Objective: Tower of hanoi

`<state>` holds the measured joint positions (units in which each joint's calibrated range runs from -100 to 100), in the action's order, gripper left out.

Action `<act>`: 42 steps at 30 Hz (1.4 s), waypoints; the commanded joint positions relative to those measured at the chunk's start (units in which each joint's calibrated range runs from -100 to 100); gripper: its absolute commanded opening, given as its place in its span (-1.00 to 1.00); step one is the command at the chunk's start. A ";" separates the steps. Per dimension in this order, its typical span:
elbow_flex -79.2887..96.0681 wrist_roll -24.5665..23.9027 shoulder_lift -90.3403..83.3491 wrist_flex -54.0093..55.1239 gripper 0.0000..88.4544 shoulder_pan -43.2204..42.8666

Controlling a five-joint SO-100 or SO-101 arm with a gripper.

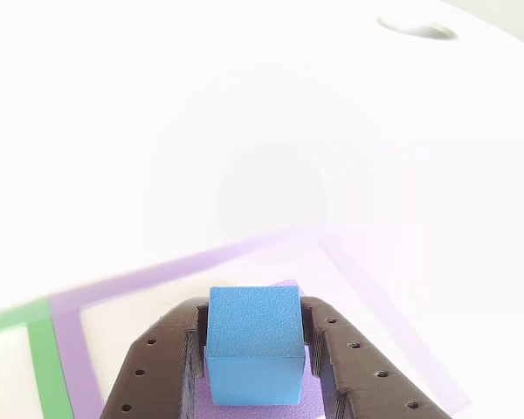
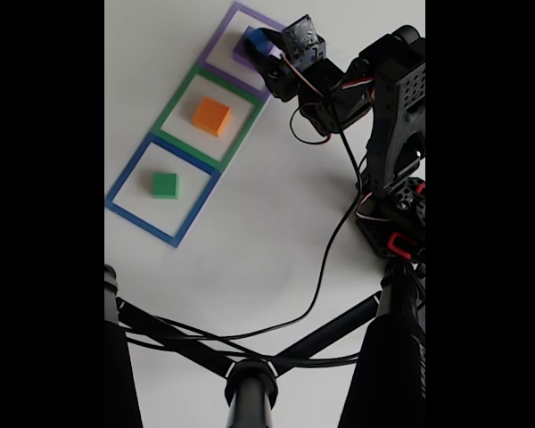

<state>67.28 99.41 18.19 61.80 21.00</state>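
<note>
My pincer [image 1: 253,349] is clamped on the small blue cube [image 1: 253,336], one finger against each side face, just above the purple block [image 1: 307,391] inside the purple outline [image 2: 216,40]. The orange block [image 2: 211,116] sits in the green outline [image 2: 174,102], the green block [image 2: 165,185] in the blue outline [image 2: 129,174] on the white counter [image 2: 276,232].

1. A hobby robotics bench or small lab: a plain white tabletop [image 2: 276,241] with no household objects on it.
2. A black robot arm with exposed servo motors [image 2: 394,116] and loose black cables [image 2: 325,267].
3. A black tripod-like camera stand [image 2: 250,379] straddles the near edge.
4. Flat blue, green and purple square outlines [image 2: 196,125] mark the surface.
</note>
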 commanded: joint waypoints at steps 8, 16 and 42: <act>-1.64 0.59 0.01 2.74 -0.58 -0.86; 2.36 0.59 -11.86 -5.20 -0.43 -0.48; -51.09 0.59 -67.73 -134.67 -1.00 -17.26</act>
<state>27.94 99.41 -47.49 -61.56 8.56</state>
